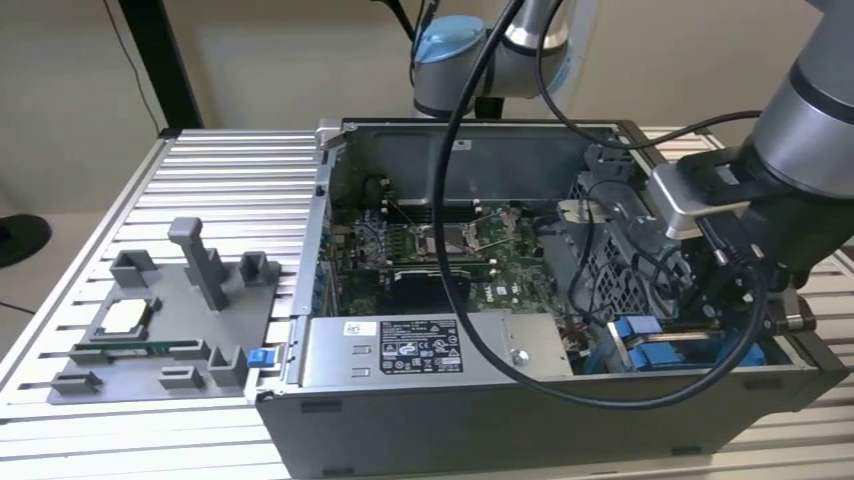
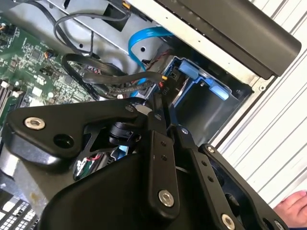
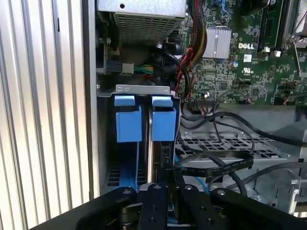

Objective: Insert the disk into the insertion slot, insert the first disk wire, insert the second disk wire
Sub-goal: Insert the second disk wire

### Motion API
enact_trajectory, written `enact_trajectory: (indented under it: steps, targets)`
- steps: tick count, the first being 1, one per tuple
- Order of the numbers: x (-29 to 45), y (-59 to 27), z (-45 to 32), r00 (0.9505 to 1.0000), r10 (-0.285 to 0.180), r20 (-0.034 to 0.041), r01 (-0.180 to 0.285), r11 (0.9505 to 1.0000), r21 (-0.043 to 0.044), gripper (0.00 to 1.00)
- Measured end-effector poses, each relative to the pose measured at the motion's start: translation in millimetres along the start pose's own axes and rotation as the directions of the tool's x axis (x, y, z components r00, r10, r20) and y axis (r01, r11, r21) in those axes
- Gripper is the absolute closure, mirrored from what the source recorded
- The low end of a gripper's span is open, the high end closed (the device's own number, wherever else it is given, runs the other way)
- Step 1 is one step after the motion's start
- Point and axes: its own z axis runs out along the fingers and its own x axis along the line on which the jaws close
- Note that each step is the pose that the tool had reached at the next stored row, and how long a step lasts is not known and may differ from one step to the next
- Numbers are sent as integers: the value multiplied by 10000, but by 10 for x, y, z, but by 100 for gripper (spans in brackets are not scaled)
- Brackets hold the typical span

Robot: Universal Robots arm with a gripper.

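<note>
**Disk seated, gripper at the cable end**

Where the flat silver-grey disk in its bright blue plastic frame (image 3: 163,125) sat in the blue-railed insertion slot (image 3: 128,122) of the dark grey computer case (image 1: 534,420), the black gripper (image 3: 165,184) hung just beside it, fingers pressed together on a black flat cable (image 3: 216,165).

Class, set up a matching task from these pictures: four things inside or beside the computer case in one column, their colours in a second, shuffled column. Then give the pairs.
Things:
1. motherboard
2. drive-bay tabs
3. end effector
4. jig

Colours:
A. black
B. grey
C. green
D. bright blue

Pairs: 1-C, 2-D, 3-A, 4-B
</note>
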Motion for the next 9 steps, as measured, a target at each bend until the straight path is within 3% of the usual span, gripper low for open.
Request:
enact_trajectory:
  steps: [9]
  targets:
    - [-11, 3, 26, 10000, 15, 5, -15, 10000, 32, 100]
